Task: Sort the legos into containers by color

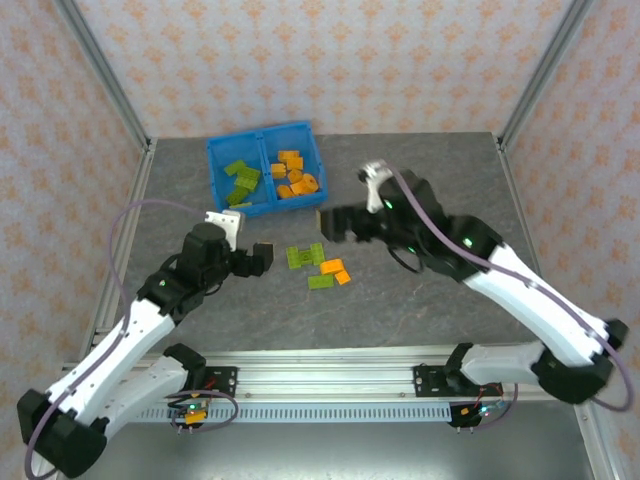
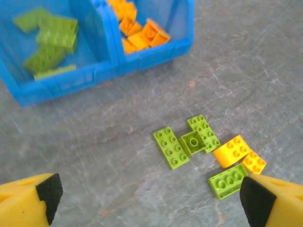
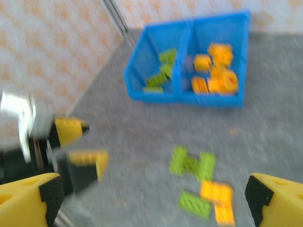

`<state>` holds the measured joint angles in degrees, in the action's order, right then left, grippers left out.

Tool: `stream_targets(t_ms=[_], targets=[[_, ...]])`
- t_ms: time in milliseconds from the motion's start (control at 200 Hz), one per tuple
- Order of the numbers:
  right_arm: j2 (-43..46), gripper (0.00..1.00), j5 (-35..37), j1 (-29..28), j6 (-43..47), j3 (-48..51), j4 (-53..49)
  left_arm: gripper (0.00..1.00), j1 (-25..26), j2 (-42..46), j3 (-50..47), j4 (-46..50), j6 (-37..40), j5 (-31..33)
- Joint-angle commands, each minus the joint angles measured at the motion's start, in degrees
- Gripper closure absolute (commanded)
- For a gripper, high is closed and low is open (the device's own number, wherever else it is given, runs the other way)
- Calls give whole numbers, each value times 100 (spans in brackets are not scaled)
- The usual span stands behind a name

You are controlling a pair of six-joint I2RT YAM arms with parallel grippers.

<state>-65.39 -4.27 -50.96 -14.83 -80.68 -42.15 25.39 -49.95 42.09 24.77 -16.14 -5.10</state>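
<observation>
Left gripper (image 2: 154, 194), right gripper (image 3: 155, 193) spread wide, empty; blue tray (image 2: 71, 82) beyond: green legos (image 2: 49, 45) left, orange legos (image 2: 139, 33) right.

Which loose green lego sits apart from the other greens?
The green lego on the near side of the two orange legos; the other three greens huddle together.

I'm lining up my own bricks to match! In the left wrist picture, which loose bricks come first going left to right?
Long green brick → upper green brick → rounded orange brick → small orange brick. The square green piece and the lowest green brick overlap others, so I skipped them.
</observation>
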Motion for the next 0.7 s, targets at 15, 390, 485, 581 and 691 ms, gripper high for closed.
stream_targets(t_ms=[15,390,485,581,691], targets=[[852,1,-198,-2,-432,967,-1028,0,75,-894,454,526,-1889,188],[1091,1,-745,-2,-450,1341,-1309,4,228,-4758,2602,1074,-3302,-1016],[896,1,-967,-2,-363,1227,-1355,9,221,-5210,2841,1235,-3513,-513],[818,1,-1040,-2,-384,1285,-1375,16,222,-5551,2995,1303,-3608,-296],[839,1,-1043,-2,-477,1425,-1273,24,228,-5911,3201,1423,-3608,-282]])
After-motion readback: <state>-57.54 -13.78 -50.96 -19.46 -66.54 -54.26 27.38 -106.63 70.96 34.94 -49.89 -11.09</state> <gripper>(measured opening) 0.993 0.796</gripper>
